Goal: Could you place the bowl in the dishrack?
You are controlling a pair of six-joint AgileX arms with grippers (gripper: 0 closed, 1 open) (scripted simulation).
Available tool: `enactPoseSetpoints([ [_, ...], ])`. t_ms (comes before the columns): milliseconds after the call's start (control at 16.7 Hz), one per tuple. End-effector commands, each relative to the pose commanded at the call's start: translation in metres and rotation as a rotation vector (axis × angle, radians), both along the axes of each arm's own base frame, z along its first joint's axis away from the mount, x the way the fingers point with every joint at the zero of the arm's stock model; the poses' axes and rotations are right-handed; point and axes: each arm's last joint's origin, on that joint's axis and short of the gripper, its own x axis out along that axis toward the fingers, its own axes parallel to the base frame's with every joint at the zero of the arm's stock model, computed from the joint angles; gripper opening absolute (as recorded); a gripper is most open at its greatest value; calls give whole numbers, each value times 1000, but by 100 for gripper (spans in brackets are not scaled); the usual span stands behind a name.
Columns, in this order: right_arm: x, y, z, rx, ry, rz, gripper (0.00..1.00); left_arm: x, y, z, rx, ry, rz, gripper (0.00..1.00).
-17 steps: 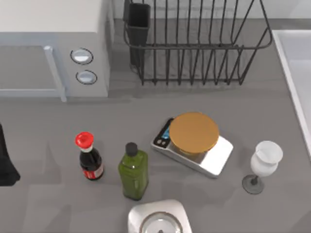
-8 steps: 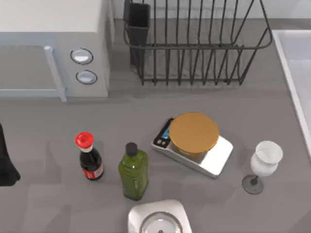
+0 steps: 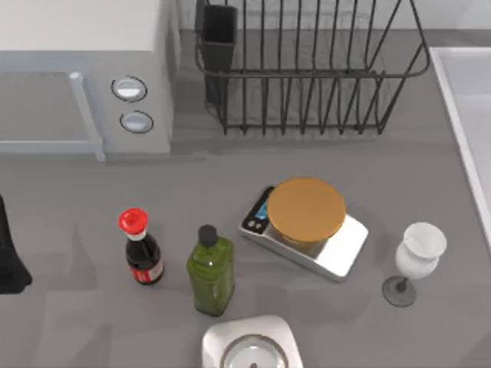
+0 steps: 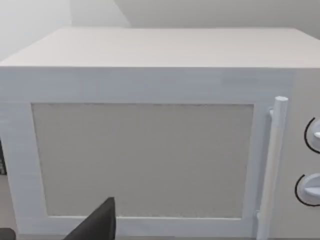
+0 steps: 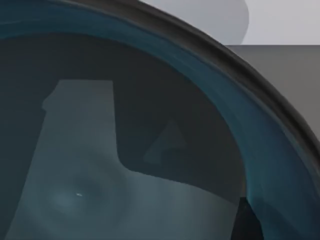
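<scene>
comparing this moment with the top views of the second before, nothing on the table has shifted: the dishrack (image 3: 307,73) stands at the far edge with no dish in it, its cutlery cup (image 3: 219,34) at its left corner, and the left gripper (image 3: 9,261) remains parked well to the left of the dishrack, out past the microwave (image 3: 84,77), which its own wrist camera faces. so the task reads as not yet begun, or barely: no carry toward the dishrack is under way

the right wrist view sits hard up against a dark curved surface with a blue rim, which i take to be the bowl (image 5: 150,130), seen from very close. where it lies in relation to the dishrack i cannot tell. a dark wedge at the picture's edge may be part of the right gripper (image 5: 247,222), and whether it grips the rim or hangs loose i cannot tell. the same goes for the left one

nearer than the dishrack, a tan disc (image 3: 305,209) rests on a kitchen scale (image 3: 337,253), and what it is stays unclear
</scene>
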Motion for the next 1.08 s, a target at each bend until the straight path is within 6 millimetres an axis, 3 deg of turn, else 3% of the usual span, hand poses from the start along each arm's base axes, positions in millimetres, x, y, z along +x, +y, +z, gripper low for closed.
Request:
enactPoseSetpoints([
  [600,3,-3,9,0,-2,-2,0,0,0,0,0,0,0,100],
  [780,13,-11,41,-1,-6,-1,0,0,0,0,0,0,0,100],
  [1080,16,-13,123,26,31,0,0,0,0,0,0,0,0,100],
])
